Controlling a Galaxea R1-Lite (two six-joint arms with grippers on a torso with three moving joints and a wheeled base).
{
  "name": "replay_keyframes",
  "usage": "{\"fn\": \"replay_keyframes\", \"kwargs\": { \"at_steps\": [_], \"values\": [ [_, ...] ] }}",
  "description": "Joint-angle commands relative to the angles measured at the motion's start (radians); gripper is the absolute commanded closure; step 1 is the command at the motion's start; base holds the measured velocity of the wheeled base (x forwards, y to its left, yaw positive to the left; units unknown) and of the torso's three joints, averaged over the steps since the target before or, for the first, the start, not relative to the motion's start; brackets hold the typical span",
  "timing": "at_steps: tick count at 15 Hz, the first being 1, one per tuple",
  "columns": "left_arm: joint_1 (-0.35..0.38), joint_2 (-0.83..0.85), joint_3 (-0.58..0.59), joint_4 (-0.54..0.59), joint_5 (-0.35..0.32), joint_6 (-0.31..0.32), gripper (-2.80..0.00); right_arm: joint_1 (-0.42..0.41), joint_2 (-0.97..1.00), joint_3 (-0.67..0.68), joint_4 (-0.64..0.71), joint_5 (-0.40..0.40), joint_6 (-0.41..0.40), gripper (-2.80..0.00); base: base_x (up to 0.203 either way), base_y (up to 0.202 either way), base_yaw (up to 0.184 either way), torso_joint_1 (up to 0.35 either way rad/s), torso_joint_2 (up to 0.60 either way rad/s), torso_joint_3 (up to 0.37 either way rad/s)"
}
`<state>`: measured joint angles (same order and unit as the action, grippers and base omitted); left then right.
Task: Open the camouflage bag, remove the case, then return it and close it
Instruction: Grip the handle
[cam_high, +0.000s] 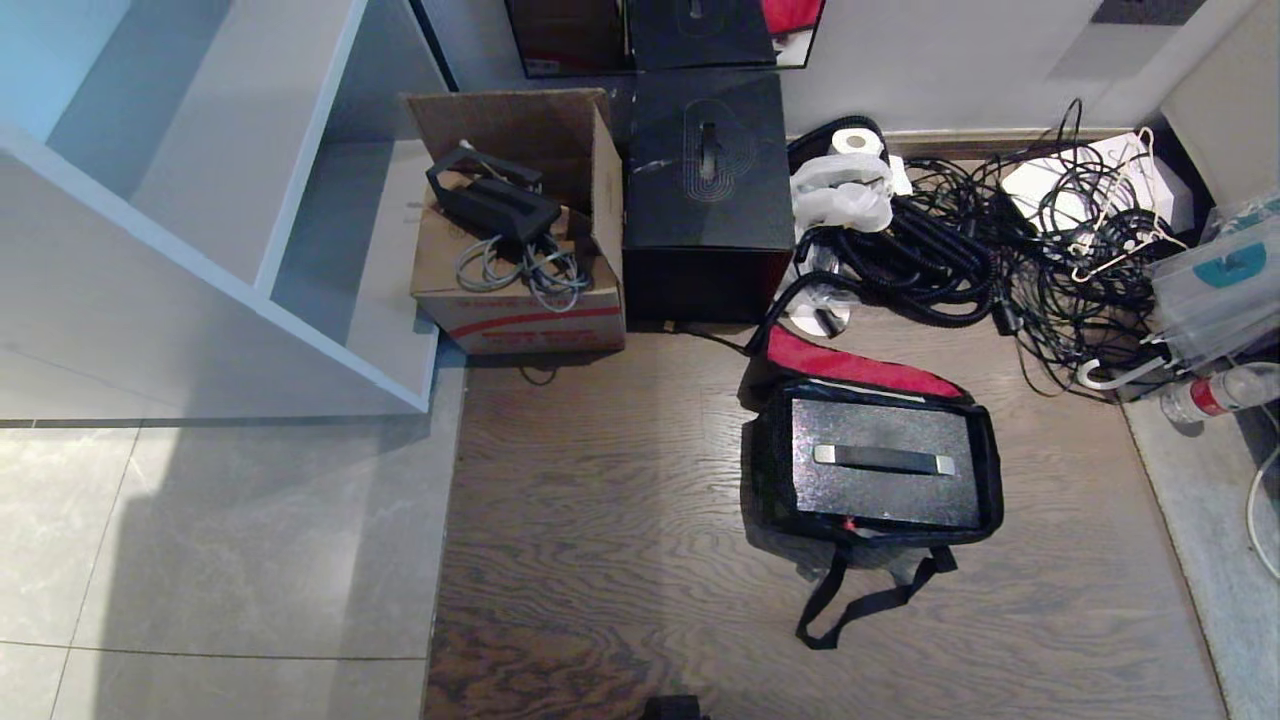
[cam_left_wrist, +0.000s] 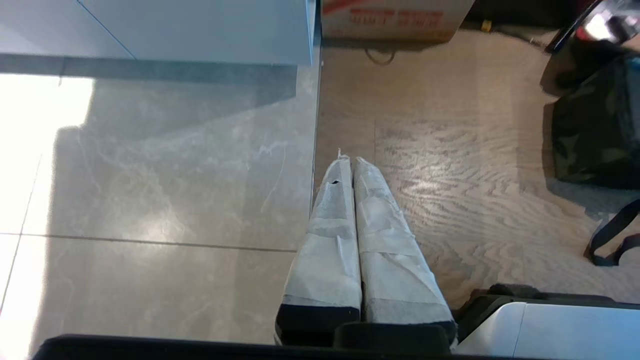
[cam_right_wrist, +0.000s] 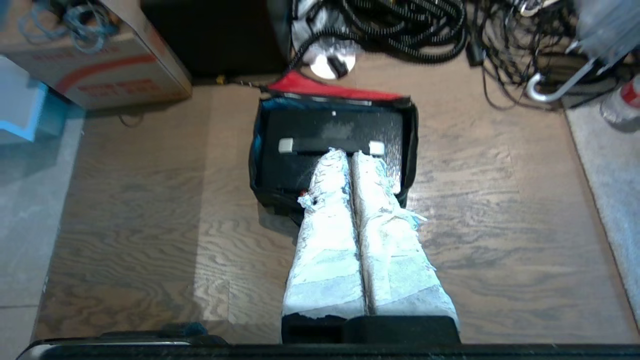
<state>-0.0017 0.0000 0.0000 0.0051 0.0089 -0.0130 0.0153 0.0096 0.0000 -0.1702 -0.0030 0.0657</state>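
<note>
Head view: neither arm appears. The camouflage bag (cam_high: 765, 470) lies open on the wood-grain floor (cam_high: 600, 520), its red lid lining (cam_high: 850, 368) folded back on the far side. The case (cam_high: 880, 465) sits inside the bag, handle (cam_high: 883, 459) up. Beyond the bag stands a black cube box (cam_high: 708, 190); left of that box is a cardboard box (cam_high: 520, 290) holding a dark device and cables. Right of the bag's far side lies a tangle of black cables (cam_high: 1000, 250). Well left of the bag the wood gives way to grey tile (cam_high: 230, 550), with a white shelf unit (cam_high: 200, 220) above it.

Left wrist view: the left gripper (cam_left_wrist: 348, 159) hangs above the seam between tile and wood, well apart from the bag (cam_left_wrist: 595, 130). Its tape-wrapped fingers (cam_left_wrist: 330, 225) are pressed together, holding nothing.

Right wrist view: the right gripper (cam_right_wrist: 346, 152) is poised over the open bag (cam_right_wrist: 260, 150), tips lined up near the case's handle (cam_right_wrist: 330, 145); contact cannot be judged. Its wrapped fingers (cam_right_wrist: 327, 225) are clenched on nothing.
</note>
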Motion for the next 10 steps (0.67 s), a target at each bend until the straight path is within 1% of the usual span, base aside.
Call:
{"fn": "replay_keyframes", "kwargs": {
  "at_steps": [1, 10],
  "values": [
    [0.000, 0.000, 0.000, -0.001, 0.000, -0.001, 0.00, 0.000, 0.003, 0.040, -0.002, 0.000, 0.000, 0.00, 0.000, 0.000, 0.000, 0.002, 0.00, 0.198],
    [0.000, 0.000, 0.000, -0.001, 0.000, -0.001, 0.00, 0.000, 0.003, 0.040, -0.002, 0.000, 0.000, 0.00, 0.000, 0.000, 0.000, 0.004, 0.00, 0.201]
  ]
}}
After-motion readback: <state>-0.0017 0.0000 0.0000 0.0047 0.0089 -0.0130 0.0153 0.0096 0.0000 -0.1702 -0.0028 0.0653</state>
